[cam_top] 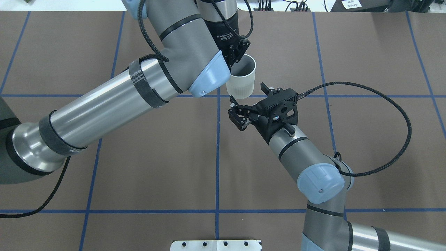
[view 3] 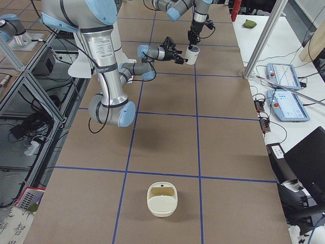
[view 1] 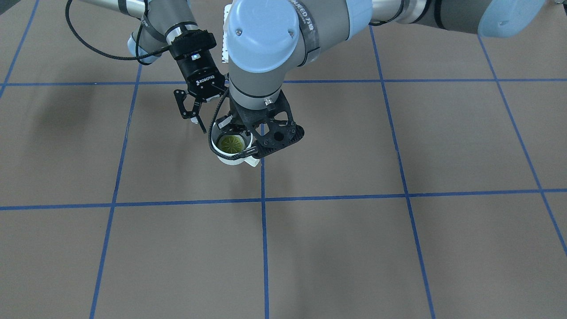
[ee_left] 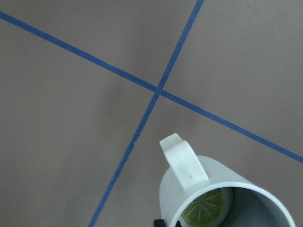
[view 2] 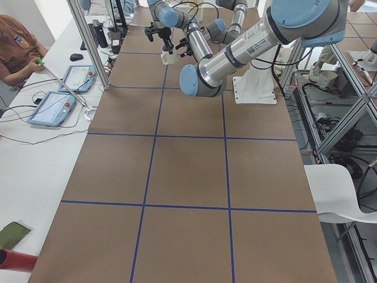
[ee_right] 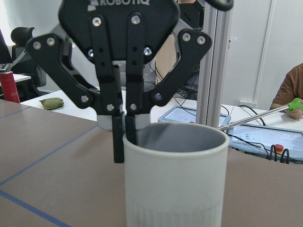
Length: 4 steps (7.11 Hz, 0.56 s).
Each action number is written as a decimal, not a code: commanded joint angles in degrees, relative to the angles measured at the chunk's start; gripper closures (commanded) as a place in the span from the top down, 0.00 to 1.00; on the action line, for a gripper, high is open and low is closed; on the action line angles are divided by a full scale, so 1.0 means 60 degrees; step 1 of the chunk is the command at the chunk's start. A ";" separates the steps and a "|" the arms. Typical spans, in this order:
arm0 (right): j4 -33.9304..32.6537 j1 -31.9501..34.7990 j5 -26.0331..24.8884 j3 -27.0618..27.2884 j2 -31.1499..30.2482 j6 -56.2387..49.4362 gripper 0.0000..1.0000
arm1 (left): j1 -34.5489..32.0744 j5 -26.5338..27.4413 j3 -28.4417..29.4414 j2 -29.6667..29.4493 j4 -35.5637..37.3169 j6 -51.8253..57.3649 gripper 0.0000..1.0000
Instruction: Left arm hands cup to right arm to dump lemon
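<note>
The off-white cup point(cam_top: 241, 79) hangs upright above the table, and my left gripper point(cam_top: 234, 61) is shut on its rim from above. The right wrist view shows those fingers point(ee_right: 119, 142) pinching the cup's wall point(ee_right: 175, 184), one inside and one outside. The lemon point(view 1: 231, 143) lies inside the cup point(view 1: 228, 158); it also shows in the left wrist view point(ee_left: 204, 211), beside the handle point(ee_left: 182, 161). My right gripper point(cam_top: 248, 93) is open and empty. It faces the cup's side from close by, with its fingers point(view 1: 193, 120) apart from the cup.
A cream tray-like dish point(view 3: 162, 199) sits on the table away from the robot's arms. Blue tape lines point(view 1: 263, 201) cross the brown table. Teach tablets point(view 3: 288, 107) and a metal post point(view 3: 264, 38) stand along the far side. An operator point(view 2: 15, 50) sits there.
</note>
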 commanded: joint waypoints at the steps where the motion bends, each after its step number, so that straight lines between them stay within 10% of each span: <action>1: 0.0011 0.0029 -0.0124 -0.0019 0.0131 0.0006 0.99 | 0.0092 0.0000 -0.0024 -0.0010 0.0014 -0.0015 0.00; 4: 0.0011 0.0058 -0.0139 -0.0063 0.0162 0.0006 0.99 | 0.0092 -0.0029 -0.0053 -0.0069 0.0028 -0.0015 0.00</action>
